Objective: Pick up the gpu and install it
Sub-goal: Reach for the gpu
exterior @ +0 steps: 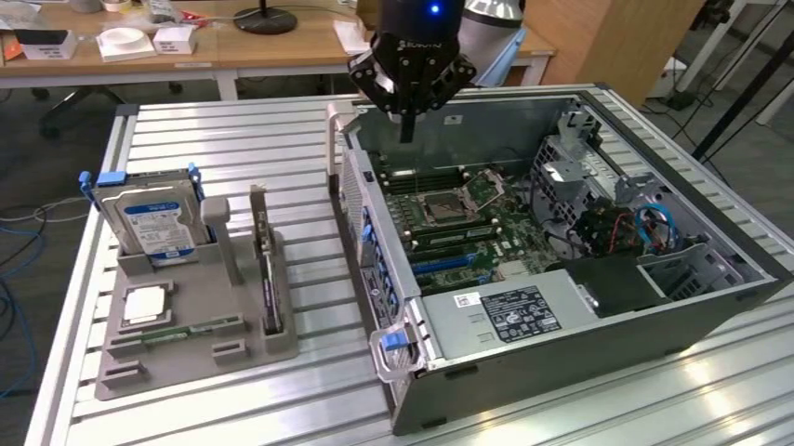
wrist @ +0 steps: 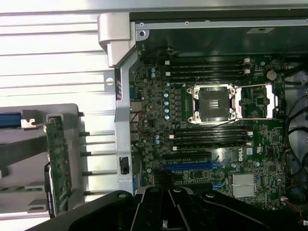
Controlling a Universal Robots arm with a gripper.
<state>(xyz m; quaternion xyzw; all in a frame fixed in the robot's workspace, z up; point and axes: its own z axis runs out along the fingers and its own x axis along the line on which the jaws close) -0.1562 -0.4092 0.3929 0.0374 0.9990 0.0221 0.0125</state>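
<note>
**Hovering empty-handed over the open case while the gpu waits in its rack**

Hanging above the far edge of the computer case point(exterior: 694, 307), the gripper point(exterior: 407, 132) points straight down with its jaws pressed together and nothing between them. It is nearest to the case's rear wall, not to any part it could pick up.

The gpu point(exterior: 264, 269) stands on its long edge in a slot of the grey holder point(exterior: 186, 367), which sits on the slatted table point(exterior: 248, 139) at the exterior view's left of the case, well apart from the gripper. Standing upright probably leaves its top edge free for a pinch from above. The hard drive point(exterior: 152, 223) stands in a neighbouring slot, and the memory stick point(exterior: 189, 330) stands on its long edge in front of it, each in its own place so that none is in the way of another.

The case lies on its side with the panel off, so the motherboard point(wrist: 159, 110) faces up. That leaves its blue expansion slot point(wrist: 190, 167), near the processor socket point(wrist: 214, 103), open to reach from above. As I judge it, the pick has not begun.
</note>
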